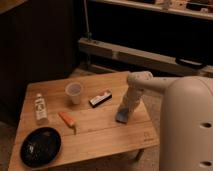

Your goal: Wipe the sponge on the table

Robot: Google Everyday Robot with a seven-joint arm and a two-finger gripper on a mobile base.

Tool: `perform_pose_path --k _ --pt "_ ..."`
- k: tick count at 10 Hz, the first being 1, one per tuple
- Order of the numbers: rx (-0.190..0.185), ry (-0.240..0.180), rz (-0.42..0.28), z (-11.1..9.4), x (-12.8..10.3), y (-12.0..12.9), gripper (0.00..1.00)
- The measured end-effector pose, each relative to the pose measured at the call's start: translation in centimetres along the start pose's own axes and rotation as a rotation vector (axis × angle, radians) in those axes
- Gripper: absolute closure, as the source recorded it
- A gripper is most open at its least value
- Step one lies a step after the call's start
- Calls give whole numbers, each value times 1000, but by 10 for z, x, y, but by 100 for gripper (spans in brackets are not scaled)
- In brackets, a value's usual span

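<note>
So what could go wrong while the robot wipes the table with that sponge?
The gripper is down on the sponge near the right side of the table, so a long swipe that way might push the sponge off the edge. Wiping the other way, it could bump the black-and-white block or knock over the cup beyond it.

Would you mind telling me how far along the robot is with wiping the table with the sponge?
Done: the gripper is down on the blue sponge, which rests on the table near the edge beside the robot's body. In hand: the wipe itself, with the sponge pressed to the wood. Left: no wiped area shows, so how much remains is unclear.
</note>
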Motion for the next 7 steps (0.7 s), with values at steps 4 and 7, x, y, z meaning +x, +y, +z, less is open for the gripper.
perform_pose_path --k 4,7 --pt "20 16 -119 4 -10 70 100" --pt "25 34 -216 16 -1 116 100"
